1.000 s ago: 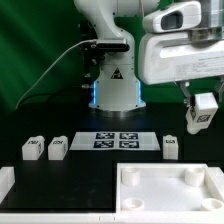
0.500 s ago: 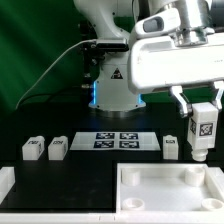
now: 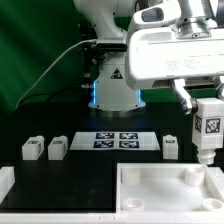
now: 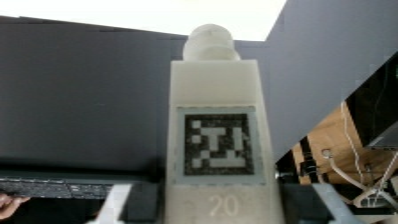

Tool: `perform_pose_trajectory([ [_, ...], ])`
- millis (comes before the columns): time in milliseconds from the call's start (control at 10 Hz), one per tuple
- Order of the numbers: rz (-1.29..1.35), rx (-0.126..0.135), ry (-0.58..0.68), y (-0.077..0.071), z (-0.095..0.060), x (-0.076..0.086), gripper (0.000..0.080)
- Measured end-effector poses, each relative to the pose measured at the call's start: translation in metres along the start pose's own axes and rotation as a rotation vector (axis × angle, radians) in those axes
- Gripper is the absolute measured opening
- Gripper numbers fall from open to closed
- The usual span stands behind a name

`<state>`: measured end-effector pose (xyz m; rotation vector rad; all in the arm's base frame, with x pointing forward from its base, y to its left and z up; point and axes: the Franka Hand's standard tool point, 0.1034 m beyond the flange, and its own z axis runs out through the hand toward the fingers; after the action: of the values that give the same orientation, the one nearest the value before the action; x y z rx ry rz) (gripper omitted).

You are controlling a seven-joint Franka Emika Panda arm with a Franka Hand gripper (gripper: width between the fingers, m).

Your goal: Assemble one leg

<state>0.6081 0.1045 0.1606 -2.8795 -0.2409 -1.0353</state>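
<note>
Because the leg (image 3: 210, 135) looks light, stiff and slick, my claw (image 3: 207, 106) pinches its flat sides near one end, holding it upright just above the panel's (image 3: 140, 172) far corner.

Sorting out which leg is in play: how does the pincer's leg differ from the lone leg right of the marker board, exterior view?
The held leg is airborne, clamped in the pincer; the lone leg sits untouched beside the marker board. The held leg's tag faces the exterior camera; the lone leg's seems to face up. Both are white tagged blocks.
</note>
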Motion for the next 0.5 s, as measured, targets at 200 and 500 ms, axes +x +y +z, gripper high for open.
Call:
perform_pose_trajectory([
  [200, 0.009, 0.01, -0.015, -0.01, 0.01, -0.006, 0.0293],
  [500, 0.017, 0.017, -0.025, -0.017, 0.038, -0.012, 0.0293],
])
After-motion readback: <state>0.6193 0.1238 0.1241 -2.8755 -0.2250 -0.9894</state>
